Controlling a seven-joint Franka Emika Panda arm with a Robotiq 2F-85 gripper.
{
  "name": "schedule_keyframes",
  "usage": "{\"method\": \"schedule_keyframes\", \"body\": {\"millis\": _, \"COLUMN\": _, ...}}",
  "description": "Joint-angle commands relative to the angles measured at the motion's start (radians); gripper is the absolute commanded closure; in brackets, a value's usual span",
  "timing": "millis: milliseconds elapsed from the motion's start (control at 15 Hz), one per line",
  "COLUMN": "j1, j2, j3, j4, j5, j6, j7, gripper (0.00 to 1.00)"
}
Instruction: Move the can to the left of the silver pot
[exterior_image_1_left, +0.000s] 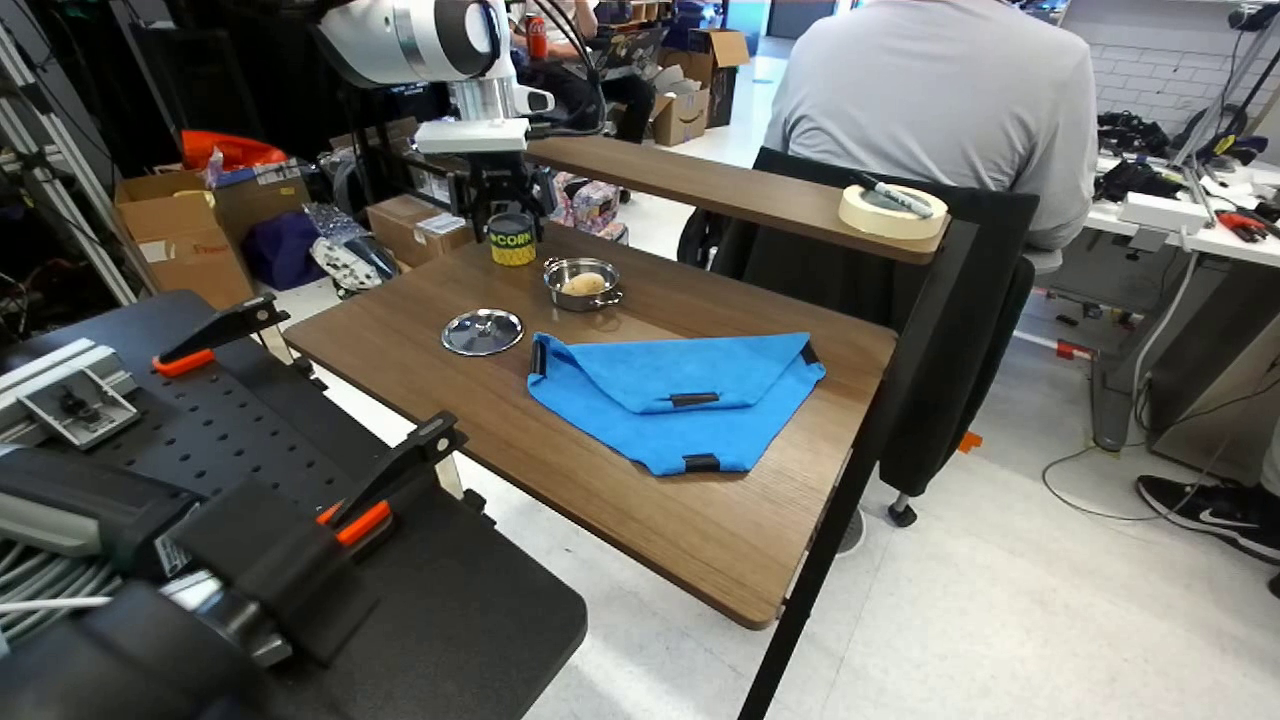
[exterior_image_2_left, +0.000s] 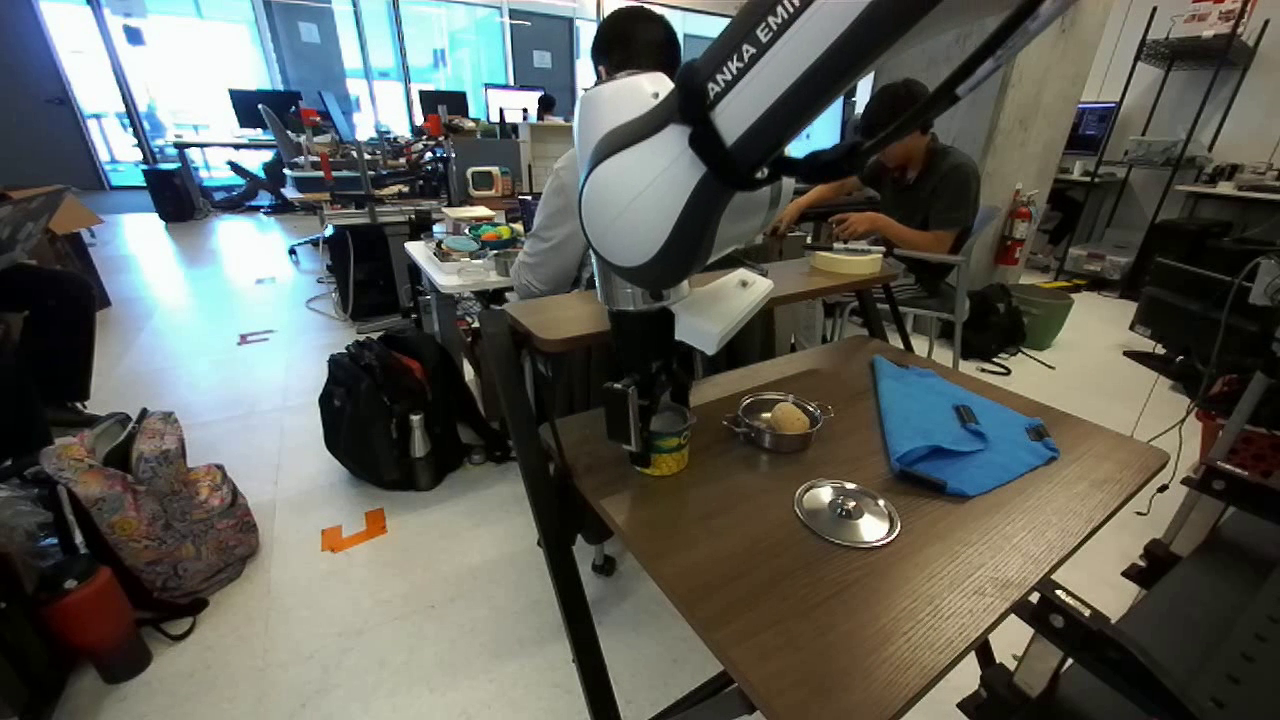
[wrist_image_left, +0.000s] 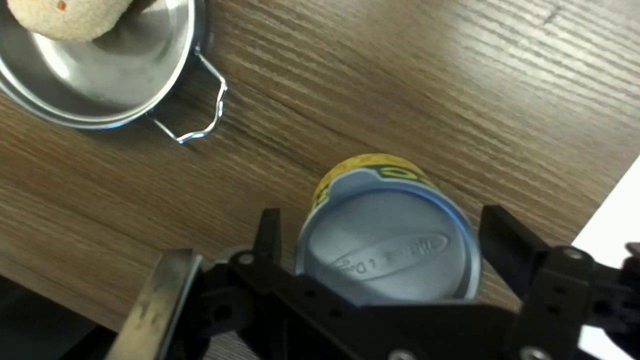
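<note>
The can, with a yellow and dark green corn label and a grey lid, stands upright near the table's edge in both exterior views (exterior_image_1_left: 513, 252) (exterior_image_2_left: 668, 456). The wrist view shows its lid (wrist_image_left: 390, 245) from above. My gripper (wrist_image_left: 382, 220) is open, with one finger on each side of the can. A gap shows at the left finger; the right finger is very close to the rim, and contact cannot be told. The silver pot (exterior_image_1_left: 575, 302) (exterior_image_2_left: 762, 438) is beside the can and holds a tan round item (exterior_image_1_left: 583, 285). The wrist view shows part of the pot (wrist_image_left: 145, 70).
A flat silver lid (exterior_image_1_left: 482, 333) (exterior_image_2_left: 846, 513) lies near the pot. A folded blue cloth (exterior_image_1_left: 690, 400) (exterior_image_2_left: 950, 430) lies farther along the wooden table (exterior_image_1_left: 640, 530). A raised shelf (exterior_image_1_left: 720, 190) with a tape roll (exterior_image_1_left: 870, 214) runs along one side.
</note>
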Motion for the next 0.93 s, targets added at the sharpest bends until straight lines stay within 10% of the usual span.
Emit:
{"method": "schedule_keyframes", "body": {"millis": 0, "j1": -0.018, "j2": 0.027, "j3": 0.023, "j4": 0.057, "j5": 0.009, "j6": -0.039, "j7": -0.043, "gripper": 0.00}}
{"method": "schedule_keyframes", "body": {"millis": 600, "j1": -0.025, "j2": -0.254, "j3": 0.032, "j4": -0.328, "j5": -0.029, "j6": 0.259, "j7": -0.057, "gripper": 0.00}}
{"method": "schedule_keyframes", "body": {"millis": 667, "j1": -0.012, "j2": -0.157, "j3": 0.022, "j4": -0.177, "j5": -0.010, "j6": 0.166, "j7": -0.037, "gripper": 0.00}}
{"method": "schedule_keyframes", "body": {"millis": 867, "j1": -0.014, "j2": -0.218, "j3": 0.025, "j4": -0.269, "j5": -0.014, "j6": 0.219, "j7": -0.041, "gripper": 0.00}}
